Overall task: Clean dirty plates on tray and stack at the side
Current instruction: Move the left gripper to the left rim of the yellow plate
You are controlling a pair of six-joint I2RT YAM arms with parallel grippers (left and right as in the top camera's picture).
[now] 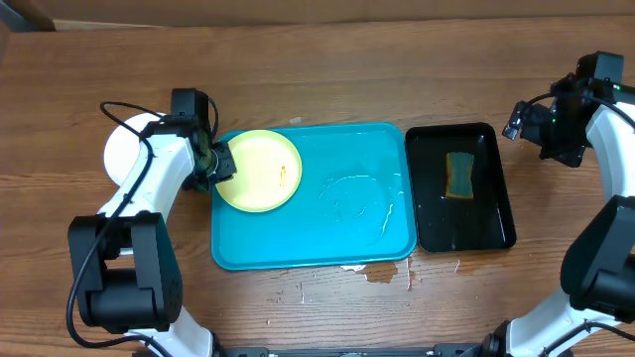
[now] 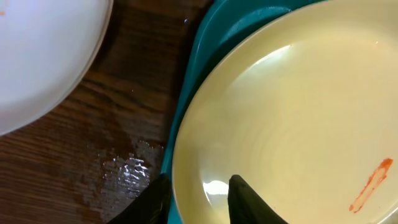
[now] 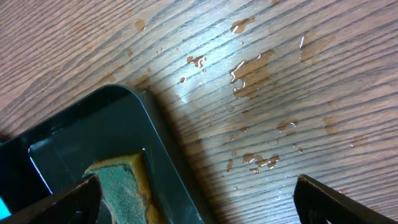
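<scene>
My left gripper (image 2: 199, 202) sits at the bottom of the view, its two dark fingers (image 2: 249, 202) astride the rim of the yellow plate (image 2: 292, 106): one is over the plate's face, the other outside the rim. I cannot tell whether they pinch it. The plate lies in the tray (image 2: 208, 50), close to its rounded corner. An orange smear (image 2: 371, 185) marks the plate at the right. On the table (image 2: 134, 93), a white plate (image 2: 43, 56) fills the upper left, apart from the tray. A wet patch (image 2: 124, 169) glistens just beside the tray's edge.
</scene>
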